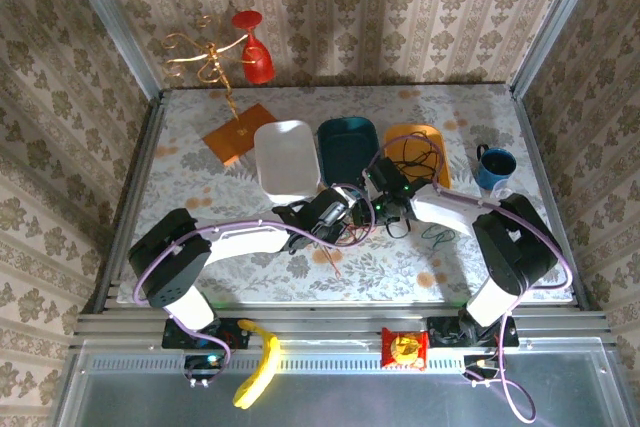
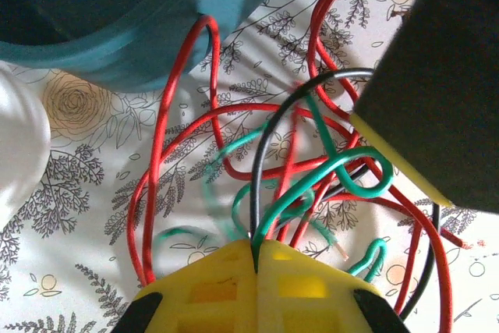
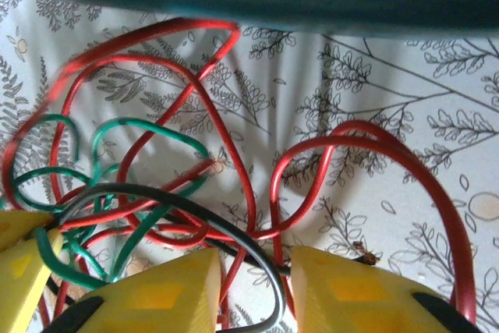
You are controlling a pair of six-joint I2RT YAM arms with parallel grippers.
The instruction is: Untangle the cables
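Observation:
Most of the cables lie in one tangle on the floral table, in front of the bins. A red cable loops widely, and a green-teal cable and a black cable cross it. My left gripper is shut, with the black and green-teal strands pinched between its yellow fingertips. My right gripper stands open over the tangle, and the black cable and a red strand pass through its gap. Both grippers meet at the table's middle, the left gripper beside the right gripper.
A white bin, a teal bin and an orange tray holding dark wires stand behind the tangle. A blue mug is at the right. An orange sheet and a red glass are at the back left.

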